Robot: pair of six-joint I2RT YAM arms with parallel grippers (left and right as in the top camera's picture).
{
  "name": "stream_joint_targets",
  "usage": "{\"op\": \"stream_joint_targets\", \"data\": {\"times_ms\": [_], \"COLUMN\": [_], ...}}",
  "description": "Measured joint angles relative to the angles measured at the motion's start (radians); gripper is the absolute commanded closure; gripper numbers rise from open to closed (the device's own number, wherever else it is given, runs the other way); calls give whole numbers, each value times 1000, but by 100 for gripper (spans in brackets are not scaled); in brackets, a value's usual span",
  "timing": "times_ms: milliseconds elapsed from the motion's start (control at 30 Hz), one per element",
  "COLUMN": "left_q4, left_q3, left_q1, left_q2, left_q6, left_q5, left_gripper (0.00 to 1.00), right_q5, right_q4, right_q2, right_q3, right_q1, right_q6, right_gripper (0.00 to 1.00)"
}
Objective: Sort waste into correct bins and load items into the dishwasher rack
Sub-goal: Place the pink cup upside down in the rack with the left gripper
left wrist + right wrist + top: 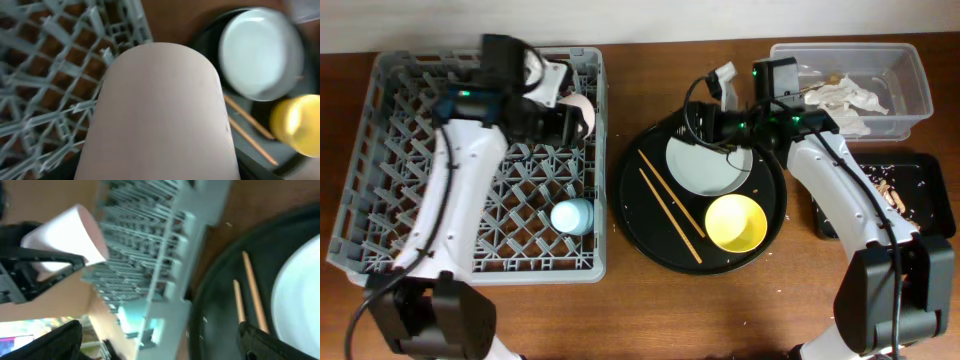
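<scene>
My left gripper (565, 120) is shut on the small pink cup (580, 112) and holds it over the upper right part of the grey dishwasher rack (410, 150). The cup fills the left wrist view (160, 110) and shows in the right wrist view (67, 230). A light-blue cup (572, 215) stands in the rack. My right gripper (698, 118) is open and empty (165, 345) above the upper left of the grey-green plate (710, 165). The yellow bowl (736, 222) and two chopsticks (670, 205) lie beside the plate.
The plate, bowl and chopsticks rest on a large round black tray (640, 230). A clear tub (915, 95) at the back right holds white tissues (850, 98). A flat black tray (920, 170) at the right holds brown scraps (890, 190).
</scene>
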Motion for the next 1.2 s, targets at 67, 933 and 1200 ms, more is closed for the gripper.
{"op": "stream_joint_targets", "data": {"times_ms": [67,933,1200], "left_q4": [-7,110,-22], "left_q3": [-49,-47,93], "left_q1": [-75,-89,-89], "left_q2": [0,46,42], "left_q6": [-59,-128,-128], "left_q5": [-220,-197,-39], "left_gripper": [40,8,8], "right_q5": [89,344,664], "right_q4": [-99,-324,-698], "right_q2": [0,-17,-181], "right_q3": [0,35,80], "right_q1": [0,0,0], "right_q6": [-60,-122,-70], "right_gripper": [1,18,21]}}
